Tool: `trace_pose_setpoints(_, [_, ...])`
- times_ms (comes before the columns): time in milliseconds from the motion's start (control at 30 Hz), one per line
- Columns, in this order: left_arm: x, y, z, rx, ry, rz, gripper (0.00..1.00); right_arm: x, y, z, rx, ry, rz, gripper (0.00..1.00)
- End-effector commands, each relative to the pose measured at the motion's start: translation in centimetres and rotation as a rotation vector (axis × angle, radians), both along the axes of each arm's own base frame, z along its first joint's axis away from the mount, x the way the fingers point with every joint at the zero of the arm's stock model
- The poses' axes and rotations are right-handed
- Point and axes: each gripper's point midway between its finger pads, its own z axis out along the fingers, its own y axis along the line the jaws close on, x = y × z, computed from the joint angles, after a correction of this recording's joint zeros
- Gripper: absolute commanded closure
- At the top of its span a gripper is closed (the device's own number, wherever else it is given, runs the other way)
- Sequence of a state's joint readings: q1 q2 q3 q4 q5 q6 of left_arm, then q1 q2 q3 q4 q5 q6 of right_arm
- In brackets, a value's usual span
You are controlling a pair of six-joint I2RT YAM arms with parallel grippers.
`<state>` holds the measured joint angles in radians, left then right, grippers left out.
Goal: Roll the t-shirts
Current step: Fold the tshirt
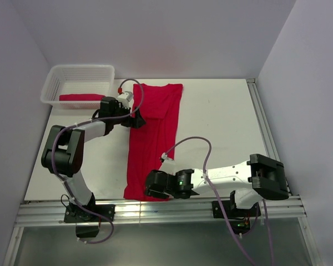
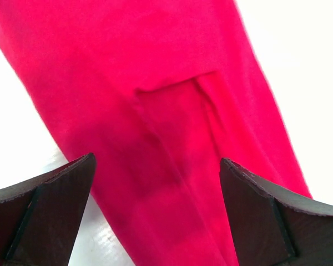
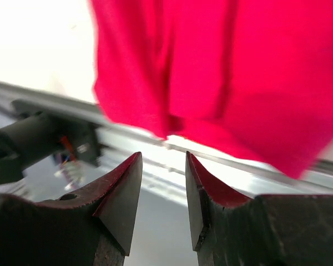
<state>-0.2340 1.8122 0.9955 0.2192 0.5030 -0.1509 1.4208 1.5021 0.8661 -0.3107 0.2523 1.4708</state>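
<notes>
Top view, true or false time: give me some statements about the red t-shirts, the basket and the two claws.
1. A rolled t-shirt lies inside the white basket. True.
2. The long t-shirt on the table is rolled up. False: it lies flat as a long folded strip.
3. The left claw is clamped on the basket. False: it is open over the strip's far part.
4. The right claw is at the strip's near end. True.

Robot lab test cell. I work on bare white table [image 1: 227, 122], boxed in by plain pale walls [image 1: 155, 33] on three sides. Aluminium rail [image 1: 166, 213] along near edge; my left arm base [image 1: 80, 213] and right arm base [image 1: 233, 209] bolted there. Purple cables [image 1: 195, 138] run exposed along arms.
</notes>
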Motion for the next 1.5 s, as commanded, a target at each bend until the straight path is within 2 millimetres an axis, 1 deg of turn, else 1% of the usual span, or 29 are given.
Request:
trace_pose_setpoints(0, [-0.3,-1.0,4.6,-0.030,-0.140,-0.069,0.00,1.5,-2.8,0.6,-0.107,-0.082,-0.054,0.56])
trace_pose_setpoints(100, [-1.6,-2.0,5.3,-0.047,-0.136,-0.131,0.01,1.6,-5.5,-0.3,-0.205,-0.084,-0.077,0.56])
trace_pose_setpoints(167, [-2.3,-3.0,5.4,-0.055,-0.134,-0.173,0.00,1.6,-6.4,-0.7,-0.232,-0.082,-0.090,0.57])
trace_pose_setpoints(267, [-2.9,-4.5,4.9,-0.044,-0.119,-0.211,0.00,1.6,-7.8,-1.1,-0.311,-0.107,-0.094,0.58])
trace_pose_setpoints(300, [-2.9,-4.9,4.3,-0.047,-0.098,-0.211,0.00,1.8,-7.4,-0.4,-0.314,-0.124,-0.091,0.58])
trace_pose_setpoints(333, [-3.1,-5.1,3.7,-0.046,-0.067,-0.215,0.00,1.8,-8.1,-0.6,-0.373,-0.149,-0.078,0.58])
trace_pose_setpoints(367, [-2.7,-5.4,3.9,-0.053,-0.063,-0.219,0.00,2.0,-8.2,-0.4,-0.403,-0.177,-0.059,0.58])
trace_pose_setpoints(400, [-2.5,-5.4,2.7,-0.050,-0.019,-0.201,0.00,2.2,-7.4,0.6,-0.405,-0.202,-0.044,0.58])
trace_pose_setpoints(467, [-2.0,-5.2,2.1,-0.041,0.007,-0.178,0.01,2.3,-8.2,0.6,-0.512,-0.271,0.014,0.57])
trace_pose_setpoints(500, [-1.9,-5.2,1.6,-0.048,0.027,-0.170,0.00,2.5,-7.8,1.2,-0.526,-0.295,0.032,0.57])
trace_pose_setpoints(533, [-1.8,-5.0,1.3,-0.047,0.035,-0.157,0.01,2.5,-8.3,1.1,-0.575,-0.318,0.056,0.57])
trace_pose_setpoints(600, [-1.9,-4.9,0.8,-0.046,0.052,-0.147,0.00,2.5,-8.1,1.4,-0.609,-0.386,0.130,0.56])
trace_pose_setpoints(667, [-1.8,-5.0,0.8,-0.052,0.054,-0.143,0.00,2.2,-7.4,1.6,-0.601,-0.440,0.198,0.54])
trace_pose_setpoints(833, [-1.3,-4.7,0.6,-0.064,0.067,-0.122,0.00,2.0,-8.2,1.1,-0.638,-0.523,0.245,0.50])
trace_pose_setpoints(900, [-0.8,-4.5,0.9,-0.080,0.074,-0.116,0.00,1.8,-8.6,0.7,-0.654,-0.563,0.276,0.49])
trace_pose_setpoints(933, [-0.2,-4.5,1.4,-0.082,0.072,-0.109,0.00,1.7,-7.9,0.7,-0.636,-0.585,0.302,0.48])
trace_pose_setpoints(967, [0.1,-4.5,1.5,-0.082,0.076,-0.105,0.00,1.6,-8.0,0.5,-0.638,-0.598,0.312,0.48])
trace_pose_setpoints(1033, [0.9,-4.5,1.1,-0.075,0.100,-0.088,0.01,1.1,-7.2,0.6,-0.617,-0.636,0.338,0.48])
trace_pose_setpoints(1067, [1.7,-4.7,2.0,-0.077,0.094,-0.086,0.01,1.0,-7.0,0.6,-0.618,-0.648,0.355,0.48])
trace_pose_setpoints(1100, [2.2,-4.6,1.7,-0.072,0.104,-0.075,0.01,0.8,-6.8,0.6,-0.617,-0.660,0.372,0.48])
trace_pose_setpoints(1133, [3.0,-4.7,2.4,-0.072,0.085,-0.064,0.01,0.6,-6.5,0.6,-0.620,-0.685,0.394,0.48])
trace_pose_setpoints(1200, [3.7,-4.8,2.0,-0.067,0.100,-0.048,0.00,0.3,-6.2,0.5,-0.625,-0.699,0.420,0.48])
trace_pose_setpoints(1233, [4.6,-5.1,3.0,-0.076,0.082,-0.047,0.00,0.2,-6.3,0.2,-0.645,-0.707,0.434,0.48])
trace_pose_setpoints(1267, [4.9,-5.2,3.1,-0.081,0.087,-0.045,0.01,0.2,-6.1,0.1,-0.650,-0.710,0.448,0.48])
trace_pose_setpoints(1300, [5.2,-5.5,2.7,-0.095,0.108,-0.042,0.01,0.1,-5.9,-0.2,-0.657,-0.711,0.460,0.48])
trace_pose_setpoints(1333, [5.9,-5.7,3.2,-0.104,0.096,-0.038,0.00,0.0,-5.7,-0.4,-0.660,-0.714,0.473,0.48])
trace_pose_setpoints(1367, [6.2,-5.8,3.2,-0.110,0.101,-0.033,0.01,-0.3,-5.5,-0.6,-0.657,-0.711,0.491,0.48])
trace_pose_setpoints(1400, [6.0,-5.8,2.0,-0.110,0.152,-0.015,0.01,-0.4,-5.5,-0.9,-0.665,-0.712,0.501,0.48])
trace_pose_setpoints(1467, [6.7,-6.2,2.3,-0.131,0.156,-0.024,0.01,-0.5,-5.5,-1.3,-0.673,-0.708,0.509,0.48])
